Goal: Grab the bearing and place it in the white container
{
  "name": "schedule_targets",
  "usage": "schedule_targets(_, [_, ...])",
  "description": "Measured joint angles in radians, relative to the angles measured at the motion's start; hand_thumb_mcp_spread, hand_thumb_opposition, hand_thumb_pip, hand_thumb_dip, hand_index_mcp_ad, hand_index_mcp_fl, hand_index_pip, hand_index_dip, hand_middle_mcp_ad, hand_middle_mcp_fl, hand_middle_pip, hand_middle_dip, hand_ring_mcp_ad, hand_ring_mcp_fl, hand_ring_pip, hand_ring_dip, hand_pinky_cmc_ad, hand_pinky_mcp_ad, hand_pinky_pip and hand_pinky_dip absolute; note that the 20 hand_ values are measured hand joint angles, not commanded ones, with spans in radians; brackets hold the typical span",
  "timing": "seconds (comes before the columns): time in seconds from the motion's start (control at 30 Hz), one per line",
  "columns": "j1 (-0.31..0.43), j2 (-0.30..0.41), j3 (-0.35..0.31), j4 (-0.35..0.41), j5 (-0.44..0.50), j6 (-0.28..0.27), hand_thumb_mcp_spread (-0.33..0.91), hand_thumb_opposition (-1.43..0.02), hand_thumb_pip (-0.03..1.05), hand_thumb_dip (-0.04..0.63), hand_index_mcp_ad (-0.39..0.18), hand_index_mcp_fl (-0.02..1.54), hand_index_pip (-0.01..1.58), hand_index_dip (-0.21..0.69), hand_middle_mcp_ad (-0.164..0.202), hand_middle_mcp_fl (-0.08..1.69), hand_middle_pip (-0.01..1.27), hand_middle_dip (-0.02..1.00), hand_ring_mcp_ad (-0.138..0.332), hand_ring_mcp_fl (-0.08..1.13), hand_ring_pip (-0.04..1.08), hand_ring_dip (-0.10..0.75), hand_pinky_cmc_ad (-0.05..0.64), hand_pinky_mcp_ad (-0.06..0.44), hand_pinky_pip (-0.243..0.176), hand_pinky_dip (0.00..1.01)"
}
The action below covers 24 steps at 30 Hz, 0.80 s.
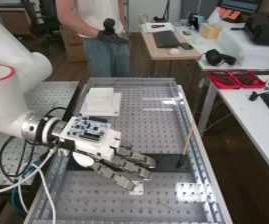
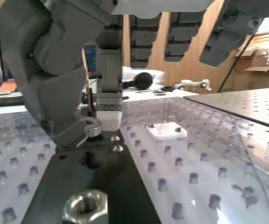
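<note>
Hand (image 1: 128, 164) out over the metal surface (image 1: 85, 200), the high view tells us, with its long fingers spaced apart and pointing across towards the right side. White arm (image 1: 6, 97) comes in from the left to carry it. Beneath the fingers runs a dark strip (image 1: 164, 162), and a wooden-handled brush (image 1: 186, 145) leans near the right rail. Up towards the far end, on the left, sits the white container (image 1: 101, 102), well apart from the fingers.

Over to the wrist view, and look at this: thumb and one finger are pinching the bearing (image 2: 91, 127), a silver ring right down at their tips, above the dark strip! The other fingers hang straight and spread apart. A metal hex nut lies on that strip, and beside the strip lies a small white plate (image 2: 166, 132) with little fittings on top.
</note>
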Motion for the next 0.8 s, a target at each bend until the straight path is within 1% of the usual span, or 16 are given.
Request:
schedule_targets(0.23, [0.004, 0.061, -0.014, -0.015, -0.028, 0.003, 0.39, -0.84, 0.59, 0.250, -0.101, 0.34, 1.36, 0.204, -0.002, 0.06, 0.10, 0.14, 0.093, 0.02, 0.09, 0.037, 0.332, 0.216, -0.073, 0.14])
schedule_targets(0.43, [0.038, 0.153, -0.057, -0.035, -0.022, 0.006, 0.39, -0.84, 0.59, 0.253, -0.101, 0.34, 1.36, 0.204, -0.002, 0.06, 0.10, 0.14, 0.093, 0.02, 0.09, 0.037, 0.332, 0.216, -0.073, 0.14])
schedule_targets(0.5, [0.060, 0.186, -0.076, -0.040, -0.009, 0.006, 0.39, -0.84, 0.60, 0.250, -0.101, 0.34, 1.36, 0.204, -0.002, 0.05, 0.10, 0.14, 0.093, 0.02, 0.09, 0.037, 0.328, 0.216, -0.073, 0.13])
schedule_targets(0.57, [0.099, 0.227, -0.101, -0.046, 0.018, 0.006, 0.39, -0.84, 0.60, 0.250, -0.101, 0.34, 1.36, 0.204, -0.002, 0.06, 0.10, 0.14, 0.093, 0.02, 0.09, 0.037, 0.318, 0.216, -0.072, 0.13])
schedule_targets(0.6, [0.123, 0.248, -0.115, -0.050, 0.036, 0.005, 0.39, -0.83, 0.60, 0.253, -0.101, 0.34, 1.36, 0.204, -0.002, 0.06, 0.10, 0.14, 0.093, 0.02, 0.09, 0.037, 0.318, 0.216, -0.063, 0.14])
schedule_targets(0.8, [0.231, 0.315, -0.161, -0.062, 0.137, -0.002, 0.39, -0.84, 0.60, 0.250, -0.101, 0.34, 1.36, 0.204, -0.005, 0.06, 0.10, 0.14, 0.086, 0.02, 0.09, 0.037, 0.318, 0.216, -0.063, 0.14])
